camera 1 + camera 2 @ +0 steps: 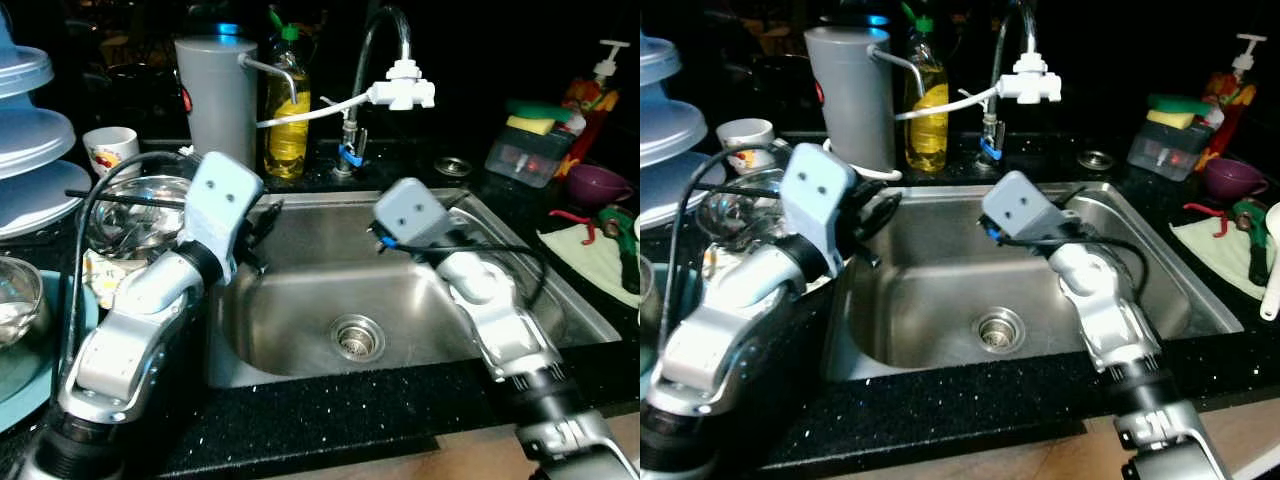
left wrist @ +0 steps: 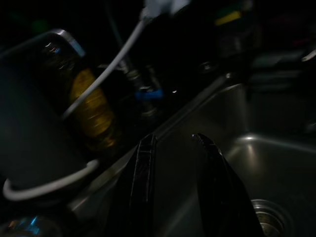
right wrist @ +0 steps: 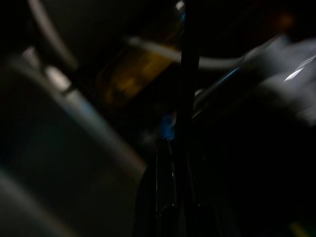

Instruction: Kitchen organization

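Your left gripper (image 2: 173, 163), fingers slightly parted and empty, hovers at the stainless steel sink's (image 1: 300, 335) left rim, nearest the steel bowl (image 1: 135, 215); right gripper's state can't be told.

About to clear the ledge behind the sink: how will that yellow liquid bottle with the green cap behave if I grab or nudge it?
The bottle looks tall and narrow, so a nudge near the top would probably tip it. It appears well over half full, so likely fairly heavy. Its clear plastic beside the sink may be slick and may flex under the fingers.

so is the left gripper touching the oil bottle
Apart. The left wrist view shows the left gripper open over the sink, with the oil bottle well beyond its tips.
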Motion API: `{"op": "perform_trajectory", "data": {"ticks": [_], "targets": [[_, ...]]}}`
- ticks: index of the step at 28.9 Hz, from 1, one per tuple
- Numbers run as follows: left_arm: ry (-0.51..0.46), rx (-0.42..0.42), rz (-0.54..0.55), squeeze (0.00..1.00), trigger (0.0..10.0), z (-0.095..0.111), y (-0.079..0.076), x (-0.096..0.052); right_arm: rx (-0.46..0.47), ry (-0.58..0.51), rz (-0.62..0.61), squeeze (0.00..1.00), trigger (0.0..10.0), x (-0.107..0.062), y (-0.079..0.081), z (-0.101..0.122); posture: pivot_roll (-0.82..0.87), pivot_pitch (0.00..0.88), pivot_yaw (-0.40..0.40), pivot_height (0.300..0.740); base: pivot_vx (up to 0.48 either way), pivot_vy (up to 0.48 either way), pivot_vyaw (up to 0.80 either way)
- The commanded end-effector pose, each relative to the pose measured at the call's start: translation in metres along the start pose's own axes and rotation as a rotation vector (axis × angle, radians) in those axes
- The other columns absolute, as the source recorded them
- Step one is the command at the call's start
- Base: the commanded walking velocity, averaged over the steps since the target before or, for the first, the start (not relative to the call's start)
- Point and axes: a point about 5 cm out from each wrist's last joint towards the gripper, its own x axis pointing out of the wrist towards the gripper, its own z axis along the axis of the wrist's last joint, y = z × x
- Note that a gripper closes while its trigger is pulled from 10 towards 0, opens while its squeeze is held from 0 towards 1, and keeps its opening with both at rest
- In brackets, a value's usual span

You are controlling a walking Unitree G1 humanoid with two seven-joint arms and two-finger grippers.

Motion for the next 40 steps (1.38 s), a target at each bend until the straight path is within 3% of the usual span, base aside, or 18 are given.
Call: {"op": "perform_trajectory", "data": {"ticks": [1,5,7,11,17,25,28,33,35,36,40], "targets": [[0.018,0.000,-0.044,0.00,10.0,-0.001,-0.005,0.001,0.006,0.014,0.030,0.00,10.0,0.000,0.004,-0.005,-0.04,0.102,-0.065,0.740,0.000,0.000,0.00],[0.017,-0.009,-0.091,0.00,10.0,0.002,-0.008,0.001,0.017,0.058,0.092,0.00,10.0,0.003,0.012,-0.017,-0.03,0.105,-0.064,0.740,0.000,0.000,0.00],[0.036,-0.013,-0.181,0.00,10.0,0.004,-0.019,-0.001,0.065,0.166,0.198,0.00,10.0,0.003,0.032,-0.038,-0.02,0.110,-0.063,0.740,0.000,0.000,0.00],[0.065,-0.014,-0.249,0.00,10.0,0.002,-0.026,-0.004,0.078,0.242,0.291,0.00,10.0,0.001,0.047,-0.051,-0.01,0.112,-0.062,0.740,0.000,0.000,0.00],[0.180,-0.023,-0.409,0.00,10.0,-0.008,-0.039,-0.018,-0.020,0.326,0.489,0.00,10.0,-0.008,0.069,-0.067,-0.01,0.110,-0.066,0.740,0.000,0.000,0.00],[0.258,-0.011,-0.470,0.00,10.0,-0.015,-0.043,-0.027,-0.037,0.345,0.540,0.00,10.0,-0.012,0.074,-0.072,-0.01,0.110,-0.067,0.740,0.000,0.000,0.00],[0.340,0.022,-0.486,0.00,10.0,-0.021,-0.040,-0.034,-0.050,0.354,0.557,0.00,10.0,-0.013,0.074,-0.076,-0.01,0.111,-0.068,0.740,0.000,0.000,0.00],[0.372,0.038,-0.488,0.00,10.0,-0.022,-0.037,-0.036,-0.059,0.361,0.549,0.01,10.0,-0.012,0.070,-0.077,-0.01,0.107,-0.066,0.740,0.000,0.000,0.00],[0.382,0.036,-0.490,0.00,10.0,-0.022,-0.036,-0.037,-0.062,0.366,0.546,0.70,10.0,-0.011,0.069,-0.078,-0.01,0.105,-0.065,0.740,0.000,0.000,0.00],[0.387,0.037,-0.489,0.00,10.0,-0.021,-0.036,-0.037,-0.059,0.370,0.543,1.00,10.0,-0.011,0.068,-0.079,-0.01,0.105,-0.067,0.740,0.000,0.000,0.00],[0.396,0.037,-0.482,0.00,10.0,-0.021,-0.035,-0.038,-0.066,0.370,0.533,1.00,10.0,-0.010,0.066,-0.079,-0.01,0.105,-0.067,0.740,0.000,0.000,0.00]]}}
